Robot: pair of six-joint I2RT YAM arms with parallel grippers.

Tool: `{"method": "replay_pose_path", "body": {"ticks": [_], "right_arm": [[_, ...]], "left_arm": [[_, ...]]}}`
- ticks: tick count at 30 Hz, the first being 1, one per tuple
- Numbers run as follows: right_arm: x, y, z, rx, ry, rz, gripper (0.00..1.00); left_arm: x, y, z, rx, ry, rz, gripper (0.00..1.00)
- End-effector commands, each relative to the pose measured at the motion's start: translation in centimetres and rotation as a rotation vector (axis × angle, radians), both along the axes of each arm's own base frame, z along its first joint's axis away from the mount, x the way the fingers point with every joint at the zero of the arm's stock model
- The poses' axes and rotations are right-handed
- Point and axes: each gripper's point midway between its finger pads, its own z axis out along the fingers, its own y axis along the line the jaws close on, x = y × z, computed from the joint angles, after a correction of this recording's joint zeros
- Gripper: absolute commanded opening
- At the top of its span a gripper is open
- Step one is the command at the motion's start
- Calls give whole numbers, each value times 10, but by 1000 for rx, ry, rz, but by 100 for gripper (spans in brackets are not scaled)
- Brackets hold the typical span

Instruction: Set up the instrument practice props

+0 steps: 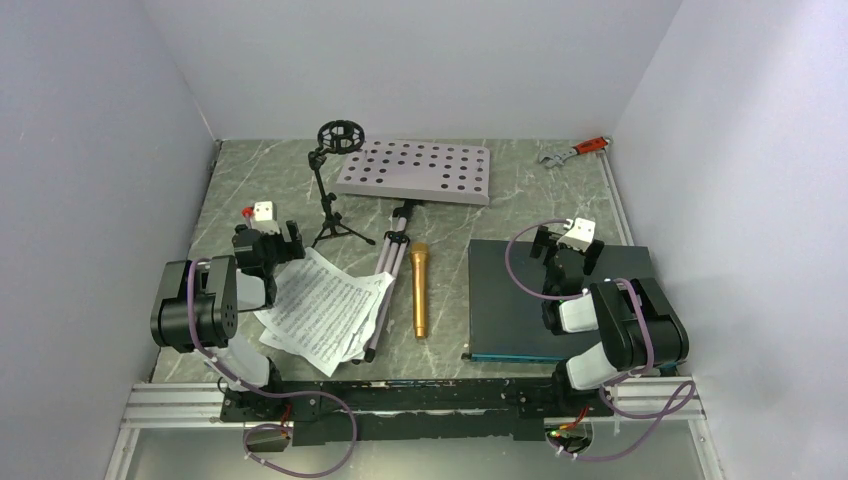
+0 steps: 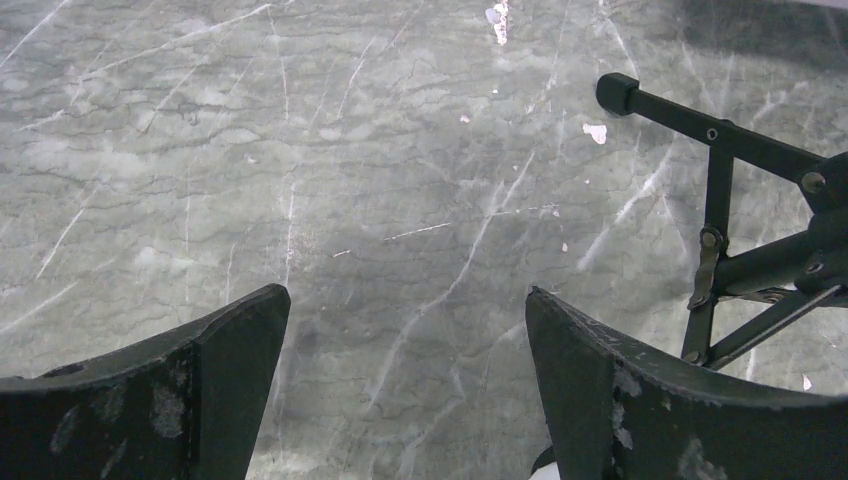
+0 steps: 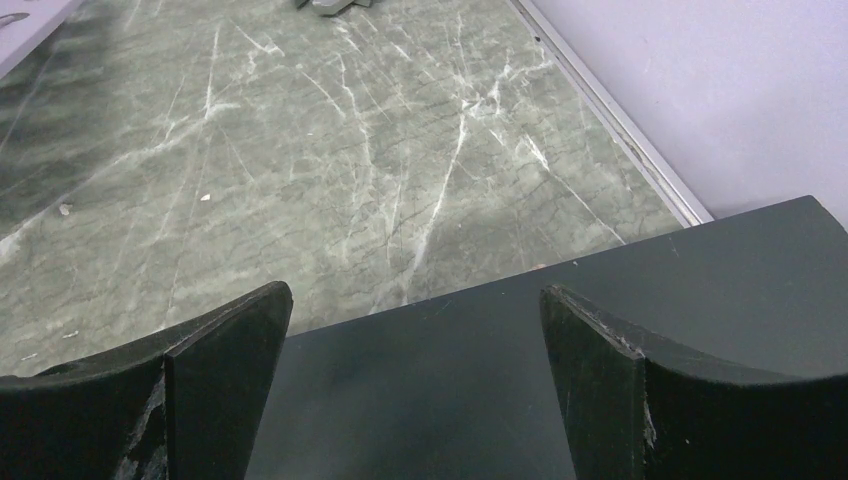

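Top external view: left gripper (image 1: 268, 238), jaws spread and empty, hovers low; sheet-music pages (image 1: 320, 305) lie just right of it, with the upright mic stand (image 1: 335, 190) ahead-right. Between the 2 grippers, the music stand (image 1: 415, 172) and gold microphone (image 1: 420, 290) lie lengthwise. Right gripper (image 1: 566, 243), spread, hangs over the dark board (image 1: 520, 300).
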Motion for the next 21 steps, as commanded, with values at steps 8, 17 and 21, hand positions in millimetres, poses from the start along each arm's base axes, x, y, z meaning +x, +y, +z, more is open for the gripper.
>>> {"method": "replay_pose_path", "body": {"ticks": [8,17,21], "right_arm": [[7,0,19,9,-75,4,100],[-12,30,101,86,-139,117,100],[-25,25,128,296,-223,28,100]], "left_arm": [[0,32,50,-14,46,224,94],[-23,14,88,-268,155,314,94],[-34,0,106,-383,92,300,94]]}}
